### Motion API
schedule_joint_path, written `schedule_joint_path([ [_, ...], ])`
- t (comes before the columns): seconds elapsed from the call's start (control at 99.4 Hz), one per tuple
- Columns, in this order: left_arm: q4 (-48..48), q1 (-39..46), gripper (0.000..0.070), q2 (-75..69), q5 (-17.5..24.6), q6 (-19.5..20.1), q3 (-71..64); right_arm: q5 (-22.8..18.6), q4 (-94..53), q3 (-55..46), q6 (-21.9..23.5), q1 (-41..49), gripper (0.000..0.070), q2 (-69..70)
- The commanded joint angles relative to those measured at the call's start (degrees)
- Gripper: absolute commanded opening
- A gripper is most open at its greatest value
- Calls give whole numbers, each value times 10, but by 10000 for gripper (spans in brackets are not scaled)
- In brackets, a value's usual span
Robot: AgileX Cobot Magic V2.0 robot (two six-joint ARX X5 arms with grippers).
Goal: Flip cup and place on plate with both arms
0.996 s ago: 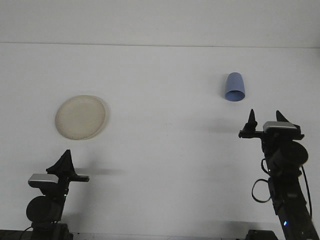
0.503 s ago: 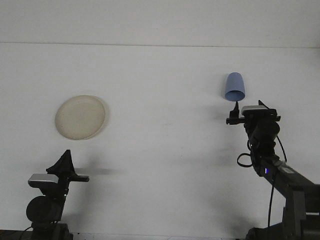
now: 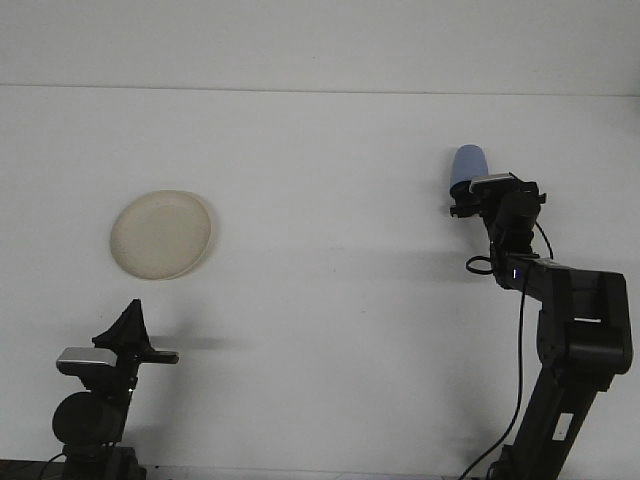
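Two arms divide the work: the right gripper reaches the blue cup far right on the worktop, its fingers' state untellable, while the left gripper waits near the plate, fingers seemingly together.

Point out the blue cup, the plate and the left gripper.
blue cup (image 3: 466, 164), front view, upper side wall.
plate (image 3: 160, 235), front view, centre of dish.
left gripper (image 3: 130, 322), front view, fingertips.

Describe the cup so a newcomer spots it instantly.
On the white table, look to the far right, just beyond the right end effector at the tip of the outstretched black arm. The cup is the small blue thing there, its lower part hidden by the end effector; the only other item is the cream plate, far left.
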Motion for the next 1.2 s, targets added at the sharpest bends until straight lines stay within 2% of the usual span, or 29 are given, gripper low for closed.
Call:
schedule_joint_path([
  [0.0,6,-1,15,0,-1,-5,-11,2,7,21,-6,-1,558,19],
  [0.141,6,-1,15,0,-1,-5,-11,-11,11,52,-6,-2,508,41],
  [0.201,6,-1,15,0,-1,-5,-11,-14,10,64,-5,-2,447,50],
  [0.252,6,-1,15,0,-1,-5,-11,-25,5,69,-5,-2,354,52],
  [0.342,6,-1,15,0,-1,-5,-11,-45,-3,71,-5,-2,68,52],
  [0.372,6,-1,15,0,-1,-5,-11,-51,-3,71,-5,-2,0,52],
  [0.523,6,-1,15,0,-1,-5,-11,-52,-4,71,7,-1,0,48],
  [0.875,6,-1,14,0,-1,-5,-11,-56,-54,71,99,-1,0,-78],
  [0.996,6,-1,15,0,-1,-5,-11,-76,-125,71,150,-1,0,-162],
  [1.187,6,-1,15,0,-1,-5,-11,-156,-322,71,227,9,0,-307],
])
